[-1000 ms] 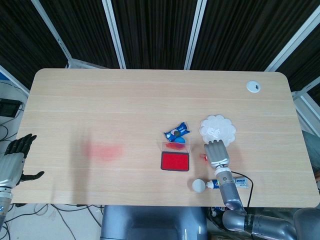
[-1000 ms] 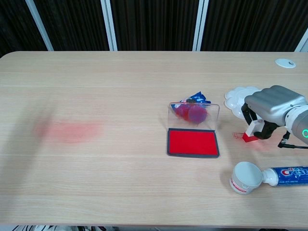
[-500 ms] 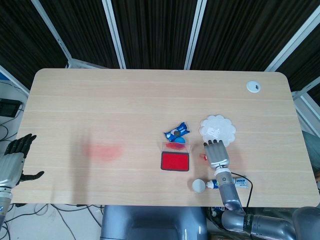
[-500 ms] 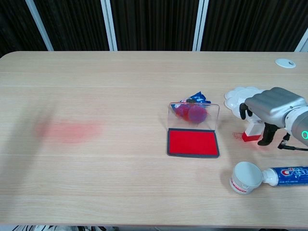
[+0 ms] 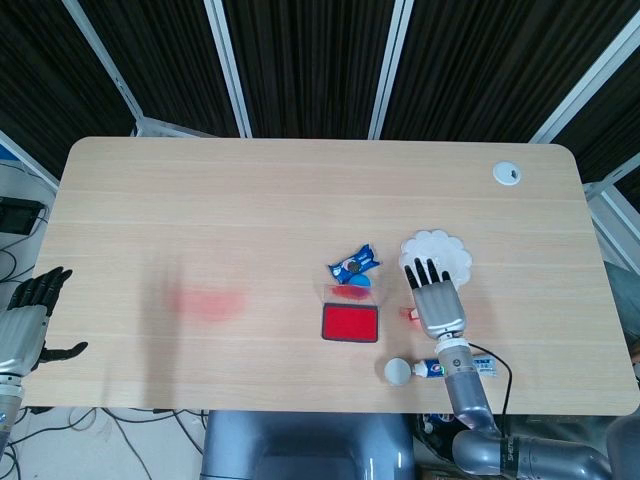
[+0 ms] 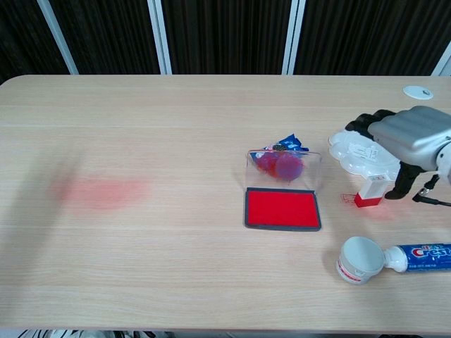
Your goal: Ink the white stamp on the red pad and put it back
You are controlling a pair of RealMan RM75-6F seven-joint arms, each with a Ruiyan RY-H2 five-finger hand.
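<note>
The white stamp with a red base stands upright on the table, right of the red ink pad. My right hand hovers just above and right of the stamp with its fingers spread, holding nothing. In the head view the hand hides most of the stamp; only a red bit shows at its left edge. The pad's clear lid stands up behind it. My left hand hangs off the table's left front corner, empty, fingers apart.
A white flower-shaped dish lies behind the stamp. A toothpaste tube and a white cap lie at the front right. A blue wrapper sits behind the pad lid. A reddish smear marks the table's left part.
My right hand has let go of the stamp, spread its fingers and lifted almost straight up. The stamp now stands free. The left hand has not moved.
</note>
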